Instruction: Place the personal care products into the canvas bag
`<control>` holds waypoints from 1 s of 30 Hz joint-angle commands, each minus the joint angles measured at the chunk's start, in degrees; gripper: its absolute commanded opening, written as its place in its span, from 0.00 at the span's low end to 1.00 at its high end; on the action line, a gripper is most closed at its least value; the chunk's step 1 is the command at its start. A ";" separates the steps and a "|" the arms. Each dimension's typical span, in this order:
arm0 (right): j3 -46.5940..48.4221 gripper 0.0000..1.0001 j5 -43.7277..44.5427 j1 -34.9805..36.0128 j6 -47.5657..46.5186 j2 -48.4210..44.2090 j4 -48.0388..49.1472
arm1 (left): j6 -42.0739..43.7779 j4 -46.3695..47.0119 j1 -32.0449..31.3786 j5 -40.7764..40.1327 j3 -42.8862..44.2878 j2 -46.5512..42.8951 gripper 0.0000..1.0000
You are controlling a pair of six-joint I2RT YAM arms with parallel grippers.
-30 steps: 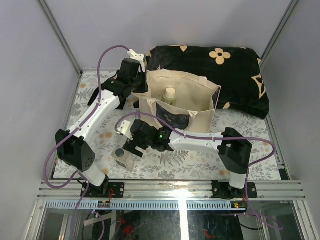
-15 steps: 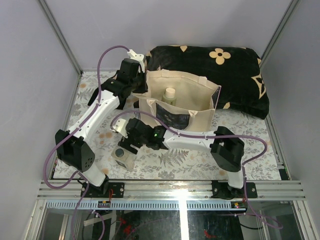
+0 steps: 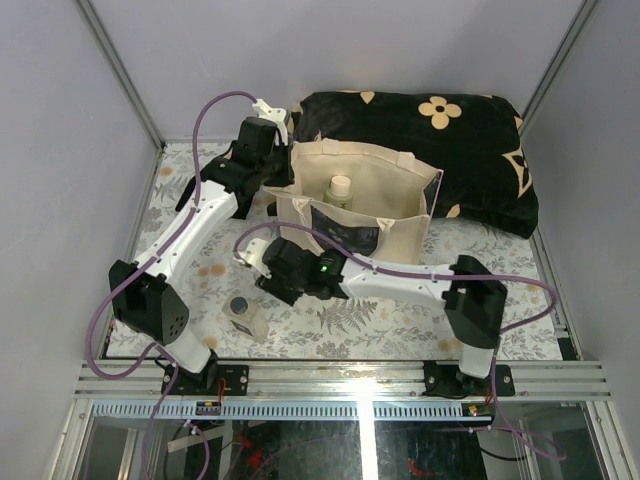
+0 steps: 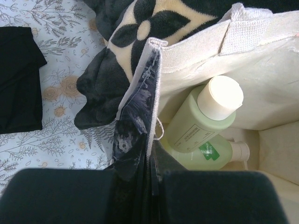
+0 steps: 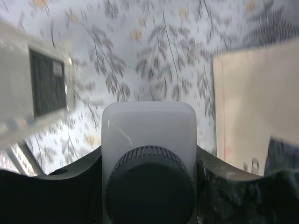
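The canvas bag (image 3: 385, 200) stands open in front of the cushion. My left gripper (image 3: 277, 178) is shut on the bag's left edge, and the left wrist view shows that edge (image 4: 152, 107) running into my left gripper (image 4: 152, 179). Two pale green bottles lie inside, one (image 4: 198, 123) over the other (image 4: 210, 151); one beige cap shows from above (image 3: 340, 186). My right gripper (image 3: 266, 278) is shut on the white bottle with the dark cap (image 5: 148, 140), held above the table left of the bag. The squat clear-tan bottle (image 3: 244, 314) stands on the table near it and shows blurred in the right wrist view (image 5: 39, 93).
The black cushion with beige flowers (image 3: 460, 150) lies behind and to the right of the bag. A black cloth (image 4: 16, 79) lies on the floral tabletop left of the bag. The table's front rail (image 3: 350, 380) runs along the near edge.
My right gripper went left to the bottles, closed on the white one, and has pulled back to the right and up with it. The squat bottle stays. The left arm has barely moved.
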 commanded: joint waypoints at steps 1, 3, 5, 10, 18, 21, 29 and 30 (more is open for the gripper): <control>-3.54 0.00 6.54 -0.23 4.86 -13.04 -4.81 | 1.20 5.75 1.47 -1.01 1.15 -2.47 0.00; -4.01 0.00 9.11 -0.24 6.67 -16.64 -7.75 | 1.11 5.74 1.51 -1.01 1.31 -2.21 0.00; -2.81 0.00 11.32 -0.23 8.22 -19.81 -10.75 | 1.02 5.74 1.60 -0.87 1.44 -2.01 0.00; 6.15 0.00 15.01 -0.24 10.84 -23.53 -18.74 | 0.97 5.97 1.60 -0.45 1.23 -1.04 0.00; 29.54 0.00 17.02 -0.24 12.42 -20.77 -30.47 | 2.75 8.30 1.67 -2.04 -1.67 -1.20 0.00; 36.16 0.00 21.29 -0.18 12.68 -20.38 -31.74 | 2.20 9.17 1.56 -1.40 -2.60 -1.40 0.00; 38.31 0.00 31.54 -3.71 8.57 -19.87 -25.62 | 1.59 9.96 1.60 -0.06 -4.50 -2.28 0.00; 38.27 0.00 29.78 -5.63 8.80 -19.72 -24.96 | 1.59 9.96 1.60 0.06 -4.59 -2.42 0.00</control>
